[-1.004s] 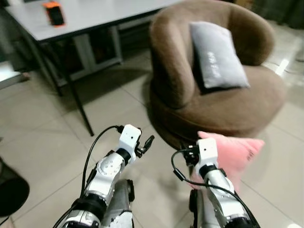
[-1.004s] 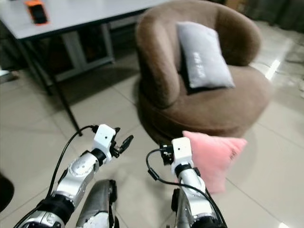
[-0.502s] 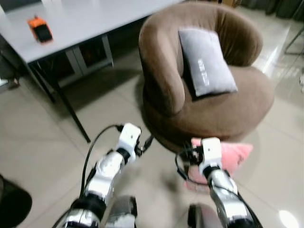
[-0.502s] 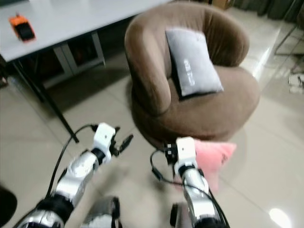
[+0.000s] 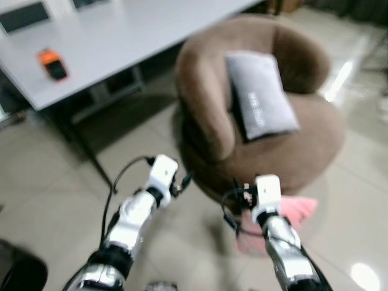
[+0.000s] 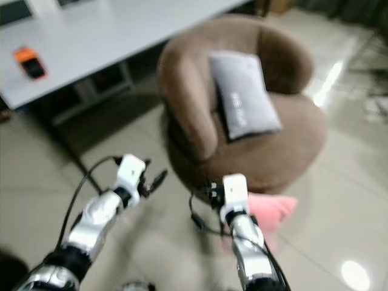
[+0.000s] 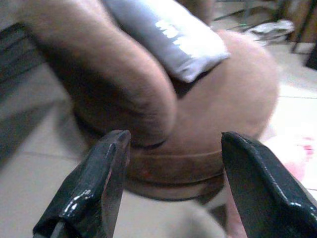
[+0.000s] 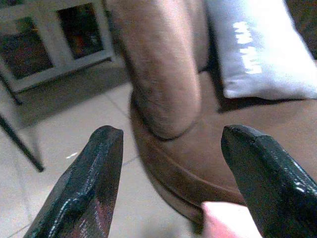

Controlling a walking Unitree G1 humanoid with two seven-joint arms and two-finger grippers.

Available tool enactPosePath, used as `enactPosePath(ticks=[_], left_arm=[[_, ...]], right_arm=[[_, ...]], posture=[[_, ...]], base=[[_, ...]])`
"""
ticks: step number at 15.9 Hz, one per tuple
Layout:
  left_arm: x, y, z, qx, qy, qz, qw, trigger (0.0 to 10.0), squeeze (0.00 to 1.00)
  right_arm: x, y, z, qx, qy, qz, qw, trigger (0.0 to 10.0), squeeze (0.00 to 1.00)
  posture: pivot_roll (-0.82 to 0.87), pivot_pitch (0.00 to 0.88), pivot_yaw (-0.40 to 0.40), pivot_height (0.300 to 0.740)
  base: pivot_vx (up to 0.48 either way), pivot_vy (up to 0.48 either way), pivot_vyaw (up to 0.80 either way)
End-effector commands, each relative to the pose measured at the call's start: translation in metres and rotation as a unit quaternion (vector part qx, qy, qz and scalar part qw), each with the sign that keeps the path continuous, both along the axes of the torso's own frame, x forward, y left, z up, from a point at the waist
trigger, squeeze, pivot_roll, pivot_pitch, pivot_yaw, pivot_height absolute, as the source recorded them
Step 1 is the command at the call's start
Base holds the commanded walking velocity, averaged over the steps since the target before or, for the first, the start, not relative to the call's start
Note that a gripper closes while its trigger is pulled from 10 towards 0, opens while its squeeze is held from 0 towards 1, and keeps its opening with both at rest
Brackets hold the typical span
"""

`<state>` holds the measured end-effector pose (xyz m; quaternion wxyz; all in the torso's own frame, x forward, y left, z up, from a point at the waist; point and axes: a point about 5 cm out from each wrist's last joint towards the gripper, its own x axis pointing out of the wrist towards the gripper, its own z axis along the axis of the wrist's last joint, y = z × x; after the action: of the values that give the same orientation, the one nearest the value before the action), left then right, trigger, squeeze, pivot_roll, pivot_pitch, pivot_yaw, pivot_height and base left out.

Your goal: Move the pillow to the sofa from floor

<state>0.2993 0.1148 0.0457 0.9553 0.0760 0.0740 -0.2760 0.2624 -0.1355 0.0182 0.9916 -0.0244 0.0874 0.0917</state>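
**Pink pillow on the tiles at the foot of the round brown sofa**

The pink pillow lies on the glossy beige tiled floor, against the base of the sofa on the robot's right side. It is soft and plump, with a pointed corner sticking out to the right; the right arm partly covers it in the head views.

The sofa is a round, tub-shaped chair in brown fuzzy fabric, with a thick curved backrest wrapping the seat. A grey rectangular cushion with pale lettering leans against the backrest, its lower edge on the seat.

The left gripper is raised above the floor in front of the sofa's left flank. Its two glossy black fingers are spread wide with nothing between them; the sofa's rounded arm and seat show through the gap. The right gripper hovers near the sofa's base, just over the pink pillow. Its fingers are likewise spread wide and hold nothing, and a corner of the pillow shows close to one fingertip.

To the left stands a flat grey table on thin dark legs. A small orange and black device lies on it. The head views are somewhat blurred.
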Motion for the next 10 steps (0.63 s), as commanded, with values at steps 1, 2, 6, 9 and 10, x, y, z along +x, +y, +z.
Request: enactPosePath(ticks=[1, 2, 6, 9, 10], left_arm=[[-0.0001, 0.0005, -0.0009, 0.004, 0.004, -0.004, 1.0, 10.0, 0.0], [-0.0001, 0.0003, -0.0011, 0.004, 0.005, -0.004, 1.0, 10.0, 0.0], [-0.0005, 0.0, -0.0018, 0.002, 0.007, -0.008, 1.0, 10.0, 0.0], [-0.0017, -0.0015, -0.0028, 0.01, 0.007, -0.019, 1.0, 10.0, 0.0], [-0.0018, -0.0017, -0.0029, 0.008, 0.008, -0.02, 1.0, 10.0, 0.0]], right_arm=[[-0.0021, -0.0016, -0.0031, 0.008, 0.01, -0.005, 1.0, 10.0, 0.0], [-0.0024, -0.0012, -0.0032, 0.009, 0.01, -0.005, 1.0, 10.0, 0.0], [-0.0036, 0.0004, -0.0041, 0.01, 0.012, -0.005, 1.0, 10.0, 0.0], [-0.0042, 0.0001, -0.0046, 0.009, 0.013, -0.005, 1.0, 10.0, 0.0], [-0.0048, -0.0001, -0.005, 0.01, 0.014, -0.006, 1.0, 10.0, 0.0]], posture=[[0.01, 0.027, 0.052, 0.74], [0.01, 0.028, 0.053, 0.74], [0.01, 0.035, 0.056, 0.74], [0.0, 0.039, 0.057, 0.74], [0.0, 0.039, 0.058, 0.74]], base=[[0.0, 0.0, -0.63], [0.0, 0.0, -0.63], [0.0, 0.0, -0.63], [0.0, 0.0, -0.62], [0.0, 0.0, -0.61]])
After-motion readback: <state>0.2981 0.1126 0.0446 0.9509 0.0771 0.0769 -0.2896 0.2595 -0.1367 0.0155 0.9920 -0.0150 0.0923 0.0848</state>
